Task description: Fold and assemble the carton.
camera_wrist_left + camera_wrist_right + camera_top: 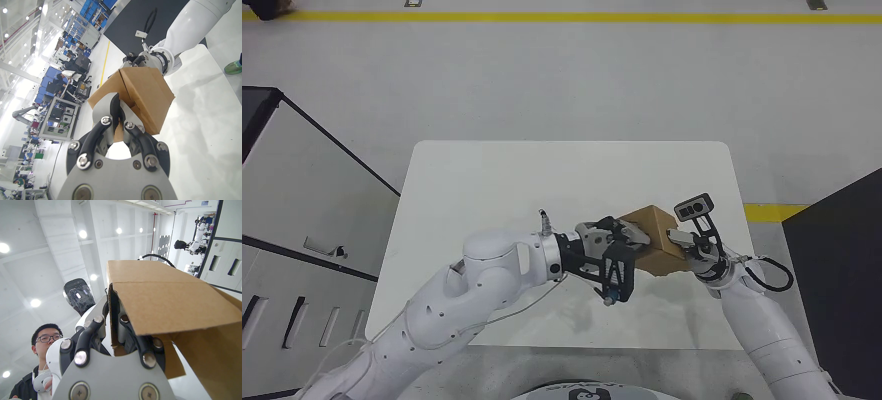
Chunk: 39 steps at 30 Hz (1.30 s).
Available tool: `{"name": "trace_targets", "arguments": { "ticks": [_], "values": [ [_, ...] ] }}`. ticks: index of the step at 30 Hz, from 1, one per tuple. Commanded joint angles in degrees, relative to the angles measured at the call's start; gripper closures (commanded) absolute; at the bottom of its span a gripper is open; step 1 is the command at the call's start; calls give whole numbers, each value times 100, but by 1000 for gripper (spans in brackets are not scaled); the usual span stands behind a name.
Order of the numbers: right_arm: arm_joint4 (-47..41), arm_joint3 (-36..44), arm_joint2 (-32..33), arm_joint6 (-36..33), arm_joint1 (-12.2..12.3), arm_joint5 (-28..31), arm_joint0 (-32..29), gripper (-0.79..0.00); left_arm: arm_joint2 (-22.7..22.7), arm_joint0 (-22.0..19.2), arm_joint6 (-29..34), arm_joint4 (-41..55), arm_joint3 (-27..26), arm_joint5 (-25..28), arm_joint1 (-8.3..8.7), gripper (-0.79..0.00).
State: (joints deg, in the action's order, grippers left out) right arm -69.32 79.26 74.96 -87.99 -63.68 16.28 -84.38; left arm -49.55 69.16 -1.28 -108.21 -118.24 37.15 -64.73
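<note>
**Currently: carton clamped from two sides, one gripper at each end**

Right now the brown carton (650, 240) sits between the two grippers over the white table (492, 200), towards the side of the table where the right arm stands. I cannot tell whether its lowest corner touches the tabletop.

The left gripper (622, 238) is closed on the carton. In the left wrist view its fingers (102, 109) are pinched together on a cardboard edge straight ahead of them (118, 113), with the carton (143, 91) spreading out beyond the tips. The face turned towards this gripper shows a seam where panels meet and a small gap just past the fingertips.

The right gripper (684, 252) grips the opposite end, and from the left gripper it shows on the carton's far side (136, 60). In its own wrist view (111, 323) the jaws straddle one wall of the carton (170, 306), one finger (98, 321) outside the wall and the other inside the box. A flap (179, 313) is folded across the open end just past these fingers, and a second flap (174, 361) hangs loose beside it, nearer the wrist.
</note>
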Motion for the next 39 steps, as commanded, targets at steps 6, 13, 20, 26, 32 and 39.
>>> {"name": "trace_targets", "arguments": {
  "ticks": [6, 13, 20, 26, 32, 39],
  "values": [
    [118, 213, 70, 265, -7, -76, -91, 0, -141, 116, -209, -39, -50, -35, 39, 0],
    [205, 249, 144, 275, -18, -92, -116, 0, -271, 189, -324, -15, -124, -128, 61, 0],
    [261, 228, 279, 203, -18, -62, -135, 0, -413, 290, -402, -58, -218, -260, 86, 0],
    [227, 232, 434, 181, -13, 5, -169, 0, -559, 365, -416, -138, -393, -343, 113, -785],
    [227, 232, 434, 181, -13, 5, -169, 0, -559, 365, -416, -138, -393, -343, 113, -785],
    [927, 611, 962, 174, 78, 176, -59, 0, -787, 467, 409, 729, -501, 71, 110, -785]
  ]
}}
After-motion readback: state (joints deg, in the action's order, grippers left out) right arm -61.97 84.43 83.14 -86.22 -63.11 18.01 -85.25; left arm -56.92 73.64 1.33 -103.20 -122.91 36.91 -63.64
